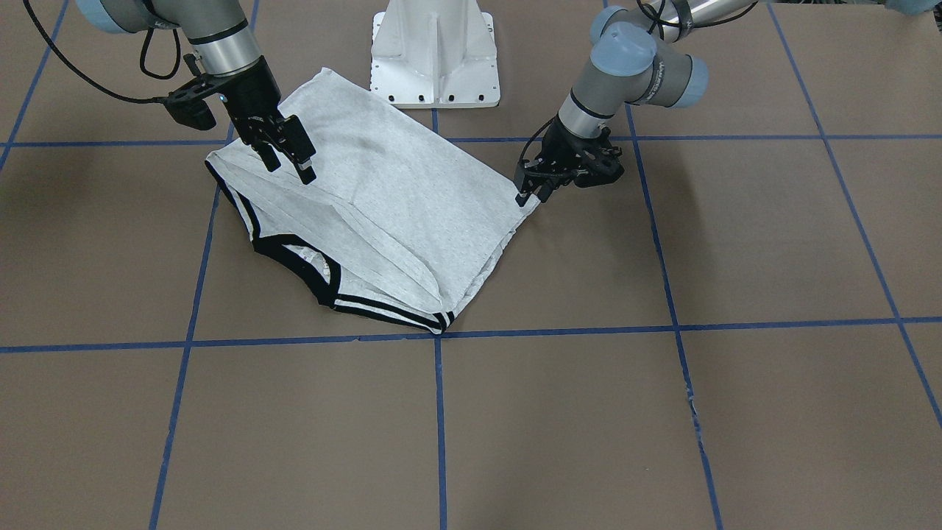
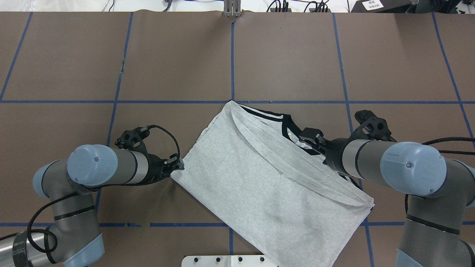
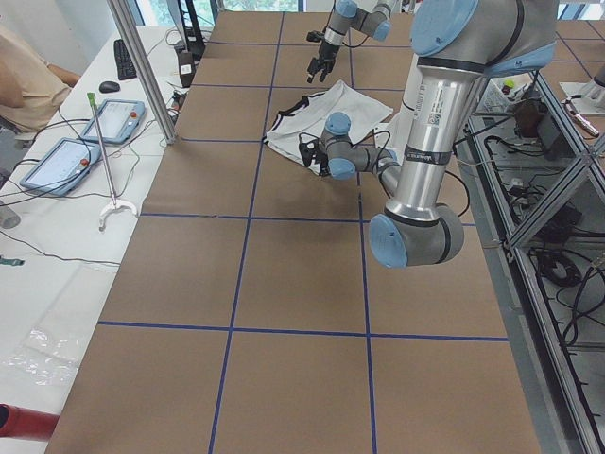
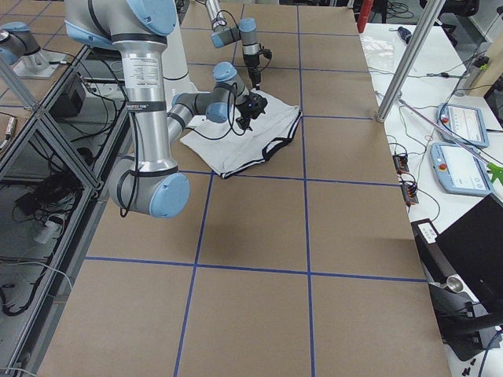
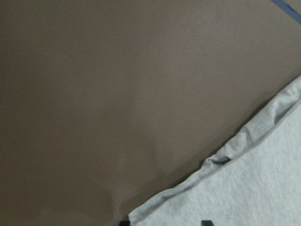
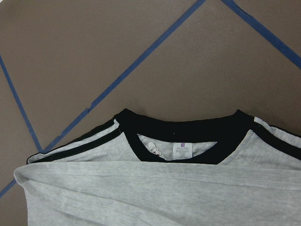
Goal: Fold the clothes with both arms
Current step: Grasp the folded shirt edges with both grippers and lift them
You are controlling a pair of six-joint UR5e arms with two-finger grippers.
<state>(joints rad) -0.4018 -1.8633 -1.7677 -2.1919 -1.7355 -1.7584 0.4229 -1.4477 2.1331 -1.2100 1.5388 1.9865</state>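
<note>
1. Folded light heather-grey, black-collared T-shirt [image 2: 259, 185] lies on the brown bench [image 2: 297, 55]. Its long axis runs diagonally, far-left to near-right, with the collar edge pointing away-right.
2. Right gripper [image 1: 291, 168] is over the collar side, fingers [image 1: 307, 168] apart, empty.
3. Left gripper [image 1: 528, 193] is nearer: fingers parted astride the shirt's left corner, seemingly unclamped.

Left pincer [image 1: 531, 194] low, right pincer [image 1: 291, 169] raised, both spread.

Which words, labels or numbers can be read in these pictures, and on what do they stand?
No text is readable.
Neck label inside the T-shirt collar: print too small.
Sticker on the left arm: blurred.
White tag at the top of the overhead view: blurred.
</note>
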